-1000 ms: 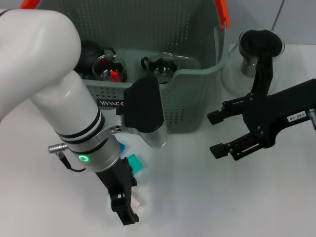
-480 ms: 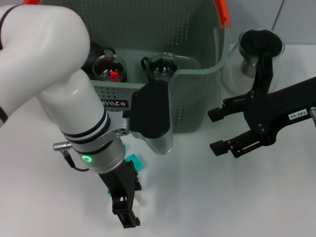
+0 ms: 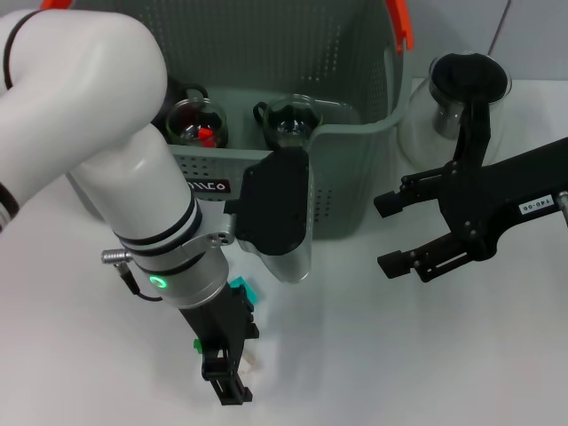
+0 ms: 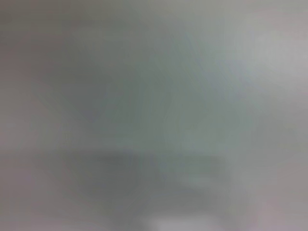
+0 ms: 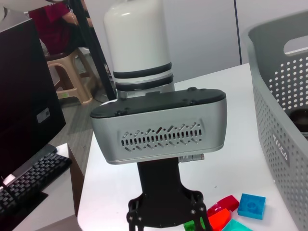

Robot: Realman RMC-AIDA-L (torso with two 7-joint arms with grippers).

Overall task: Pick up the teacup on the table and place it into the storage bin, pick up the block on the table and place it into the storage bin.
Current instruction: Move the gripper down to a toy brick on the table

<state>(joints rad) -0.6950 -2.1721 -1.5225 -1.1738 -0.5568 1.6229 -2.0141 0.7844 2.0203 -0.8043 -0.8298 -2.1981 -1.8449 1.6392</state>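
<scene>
1. What changed: over the last sec the left arm slid a bit toward the bin side. The left gripper now sits straight over the blocks on the white table, in front of the bin.
2. The teal block, which showed more a sec ago, is now mostly hidden behind the wrist; only a corner peeks out. A pale block lies right by the finger tips.
3. Left fingers: point down at the table, they're apart, not yet closed on a block. The head view shows them, but the left wrist view is a grey smear, nothing readable.
4. Right wrist view shows the left gripper from the side, w/ a blue block, a red block, an orange one and a bit of green beside its lower end. Contact not clear.
5. Right gripper hangs to the side of the bin, above the table, fingers wide apart, holding nothing. No shift vs a sec ago; looks idle.
6. Bin already holds two glass cups and a dark pot. A glass jug stands outside, behind the right arm.
7. Meaning: teacup part looks done; this is the block step, approach stage. Next needs a firm pinch on one block only; they're crowded, so risk of nudging neighbours.
</scene>
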